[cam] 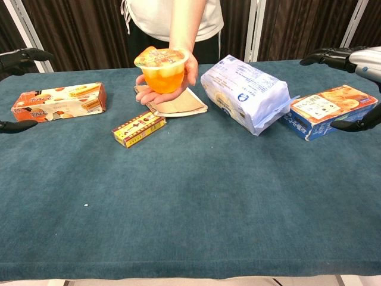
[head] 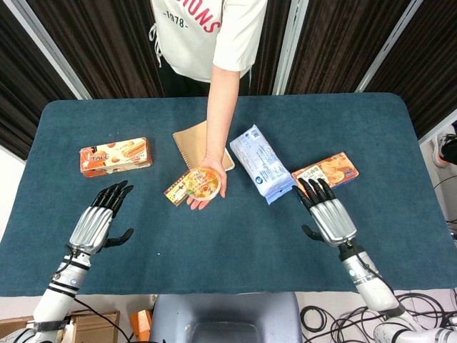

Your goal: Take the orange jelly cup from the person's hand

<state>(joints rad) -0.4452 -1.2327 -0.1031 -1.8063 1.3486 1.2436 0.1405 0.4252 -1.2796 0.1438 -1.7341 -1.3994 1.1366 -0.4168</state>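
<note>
The orange jelly cup (head: 203, 183) (cam: 160, 70) rests upright on the person's upturned palm (head: 211, 187) (cam: 178, 80), held above the middle of the table. My left hand (head: 101, 216) (cam: 18, 59) hovers to the cup's left with fingers spread and nothing in it. My right hand (head: 326, 212) (cam: 351, 59) hovers to the cup's right, also spread and holding nothing. Both hands are well apart from the cup.
A brown notebook (head: 196, 141) (cam: 178, 104) and a small yellow-red box (head: 176, 189) (cam: 138, 128) lie near the person's hand. An orange biscuit box (head: 114, 156) (cam: 58, 101) sits left; a white-blue bag (head: 260, 163) (cam: 247, 92) and a blue-orange box (head: 327, 172) (cam: 330, 110) sit right on the blue table (head: 228, 250).
</note>
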